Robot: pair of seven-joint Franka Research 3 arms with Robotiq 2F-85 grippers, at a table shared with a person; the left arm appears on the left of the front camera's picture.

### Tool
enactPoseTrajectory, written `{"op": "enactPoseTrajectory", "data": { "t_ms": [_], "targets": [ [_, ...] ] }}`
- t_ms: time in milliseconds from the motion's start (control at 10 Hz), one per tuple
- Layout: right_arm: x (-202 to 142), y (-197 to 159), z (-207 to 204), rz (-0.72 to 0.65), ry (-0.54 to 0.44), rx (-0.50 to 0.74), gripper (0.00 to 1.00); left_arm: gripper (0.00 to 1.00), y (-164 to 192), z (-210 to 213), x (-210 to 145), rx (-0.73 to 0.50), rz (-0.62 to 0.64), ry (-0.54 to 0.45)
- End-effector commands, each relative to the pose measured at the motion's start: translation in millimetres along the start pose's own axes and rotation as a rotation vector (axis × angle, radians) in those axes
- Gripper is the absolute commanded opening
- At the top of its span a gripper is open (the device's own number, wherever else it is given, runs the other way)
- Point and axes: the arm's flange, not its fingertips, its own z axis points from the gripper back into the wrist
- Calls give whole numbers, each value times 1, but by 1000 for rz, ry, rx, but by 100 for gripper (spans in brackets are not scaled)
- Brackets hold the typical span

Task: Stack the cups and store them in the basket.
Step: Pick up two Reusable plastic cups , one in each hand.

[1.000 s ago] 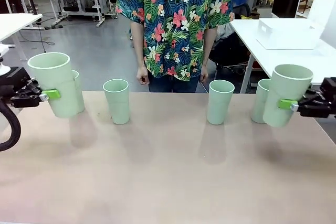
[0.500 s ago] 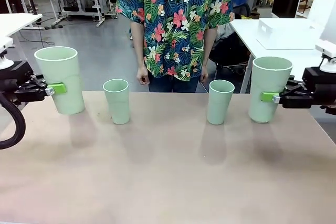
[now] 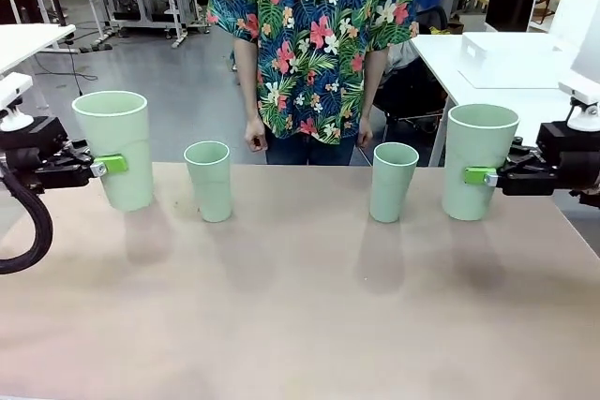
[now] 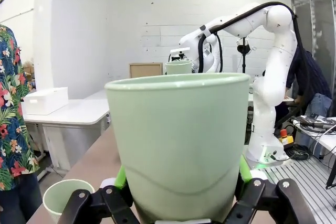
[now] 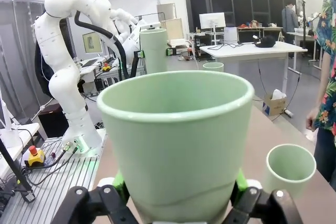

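Note:
My left gripper (image 3: 112, 165) is shut on a pale green cup (image 3: 116, 142), held upright at the table's far left. In the left wrist view that cup (image 4: 178, 140) stands between the green pads. At the far right, my right gripper (image 3: 479, 175) is shut on another upright cup (image 3: 478, 156), which looms large in the right wrist view (image 5: 176, 140). Two more cups stand on the table between the arms, one left of centre (image 3: 208, 180) and one right of centre (image 3: 392, 180). A white rectangular tub (image 3: 514, 61) that looks like the basket sits on a separate table behind the right arm.
A person in a flowered shirt (image 3: 314, 44) stands at the far edge, hands down at the sides. The beige table (image 3: 300, 316) is bare in front of the cups. White desks and other equipment stand farther back.
Both held cups were tilted outward one second ago and are upright now. Each has shifted inward a little. The cups that stood behind them are now hidden.

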Motion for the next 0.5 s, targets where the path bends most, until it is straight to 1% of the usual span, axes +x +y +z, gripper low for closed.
{"op": "enactPoseTrajectory", "data": {
  "t_ms": [0,400],
  "targets": [
    [1,0,2,-36,9,9,87,86,0,-2,3,12,-9,-30],
    [-1,2,5,-39,0,15,87,86,0,-3,5,15,-9,-25]
  ]
}}
